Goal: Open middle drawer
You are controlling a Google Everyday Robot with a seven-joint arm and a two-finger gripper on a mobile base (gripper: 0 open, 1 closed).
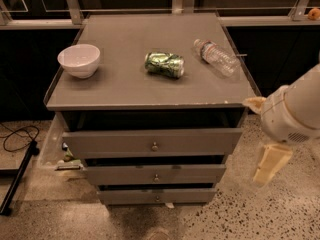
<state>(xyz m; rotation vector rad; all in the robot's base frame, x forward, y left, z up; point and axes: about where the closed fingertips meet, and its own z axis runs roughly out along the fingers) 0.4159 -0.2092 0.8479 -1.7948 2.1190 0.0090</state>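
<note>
The middle drawer (155, 174) is the mid-sized grey front of three on the grey cabinet, with a small round metal knob (156, 177) at its centre. A dark gap shows above it, and its inside is hidden. The taller top drawer front (152, 143) sits above it and the slim bottom front (157, 196) below. My gripper (269, 165) hangs from the white arm (295, 109) at the cabinet's right side, about level with the top drawer. It is well apart from the knob and holds nothing that I can see.
On the cabinet top (125, 84) stand a white bowl (78, 60), a crushed green can (164, 64) and a lying plastic bottle (216, 57). A black stand and cable (17, 176) lie on the floor at left. Small clutter (67, 160) sits by the cabinet's left side.
</note>
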